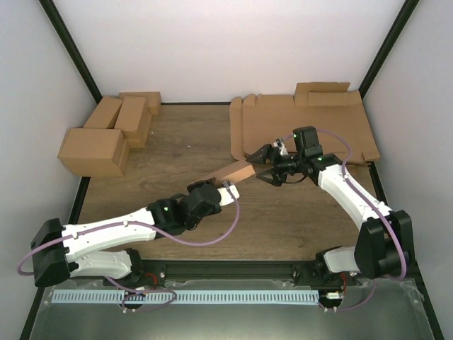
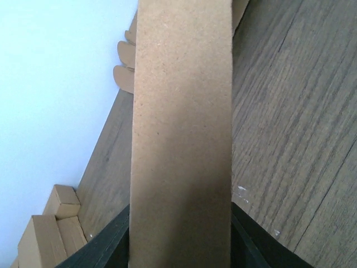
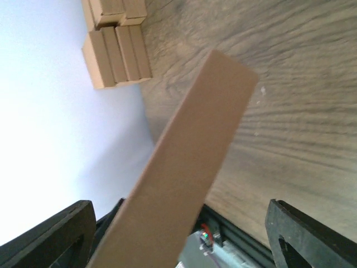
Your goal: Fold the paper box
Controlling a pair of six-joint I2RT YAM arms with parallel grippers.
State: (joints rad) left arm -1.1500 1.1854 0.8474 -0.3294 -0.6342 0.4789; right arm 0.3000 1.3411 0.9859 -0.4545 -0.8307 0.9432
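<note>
No text, label, number or sign can be read anywhere; the paper box [image 1: 233, 172] is unprinted.

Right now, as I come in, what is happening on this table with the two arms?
The left gripper is shut on one end of a plain brown, long, narrow cardboard box and seems to hold it off the wooden table. The right gripper is open at the box's other end, with a finger on each side, not touching. A pile of flat brown cardboard sheets lies at the back right, and finished brown boxes sit at the back left.
</note>
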